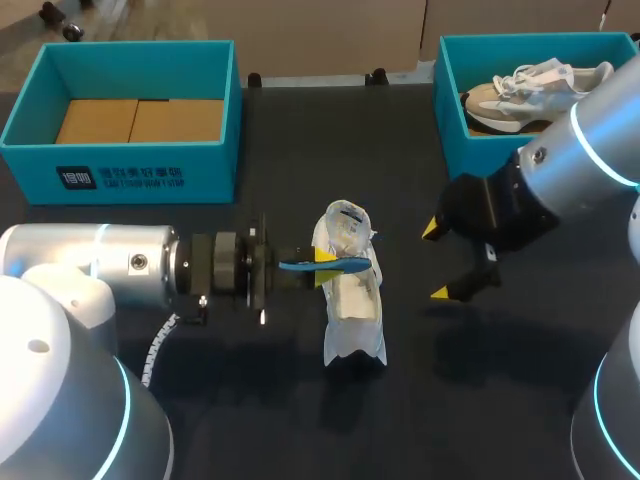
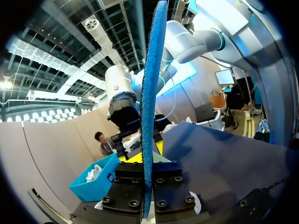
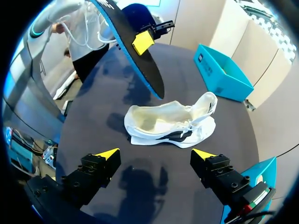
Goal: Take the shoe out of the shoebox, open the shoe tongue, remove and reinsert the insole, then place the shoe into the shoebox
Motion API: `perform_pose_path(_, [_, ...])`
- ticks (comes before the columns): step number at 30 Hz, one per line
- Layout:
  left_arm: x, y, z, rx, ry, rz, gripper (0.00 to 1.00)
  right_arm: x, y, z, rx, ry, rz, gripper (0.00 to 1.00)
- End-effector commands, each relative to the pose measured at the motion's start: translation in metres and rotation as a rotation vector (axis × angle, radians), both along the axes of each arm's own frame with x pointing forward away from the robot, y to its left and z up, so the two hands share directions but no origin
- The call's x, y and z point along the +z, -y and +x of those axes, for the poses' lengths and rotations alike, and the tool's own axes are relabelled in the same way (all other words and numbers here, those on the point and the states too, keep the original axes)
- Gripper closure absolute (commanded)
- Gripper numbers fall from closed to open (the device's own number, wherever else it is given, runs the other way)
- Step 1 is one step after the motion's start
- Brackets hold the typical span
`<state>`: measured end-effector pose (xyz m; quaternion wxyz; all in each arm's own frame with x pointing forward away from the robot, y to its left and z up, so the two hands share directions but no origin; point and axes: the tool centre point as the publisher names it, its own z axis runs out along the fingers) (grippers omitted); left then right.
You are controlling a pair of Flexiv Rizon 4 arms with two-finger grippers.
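Note:
A white shoe [image 1: 352, 295] lies on the dark table in the middle, laces loose and mouth wide; in the right wrist view the shoe [image 3: 168, 123] lies ahead of my right gripper. My left gripper [image 1: 322, 266] is shut on a blue insole [image 1: 325, 265], held edge-up just above the shoe. The insole [image 2: 149, 93] stands upright between my left gripper's [image 2: 148, 156] fingers. Right of the shoe, my right gripper [image 1: 437, 260] hangs open and holds nothing. In its own view, my right gripper [image 3: 156, 154] faces the shoe, and the insole [image 3: 133, 46] hangs beyond it.
An empty teal shoebox [image 1: 120, 165] with a cardboard floor stands at the back left. A second teal shoebox [image 1: 450, 110] at the back right holds another pale shoe [image 1: 530, 90]. My right arm crosses in front of that box.

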<state>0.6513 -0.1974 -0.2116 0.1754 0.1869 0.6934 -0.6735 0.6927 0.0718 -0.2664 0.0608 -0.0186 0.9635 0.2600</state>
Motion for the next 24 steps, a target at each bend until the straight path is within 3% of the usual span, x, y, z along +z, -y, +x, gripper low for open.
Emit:
perform_pose_path(1, [0.0, 0.001, -0.001, 0.003, 0.001, 0.0, 1.0, -0.001, -0.002, 0.0, -0.001, 0.001, -0.001, 0.0])
perform_pose_path(15, [-0.007, 0.002, 0.005, -0.006, 0.011, 0.007, 1.0, -0.001, -0.002, 0.0, -0.001, 0.001, -0.001, 0.0])
perform_pose_path(24, [-0.012, 0.003, 0.007, 0.003, 0.075, 0.038, 1.0, -0.015, -0.006, 0.01, 0.009, 0.017, -0.027, 0.0])
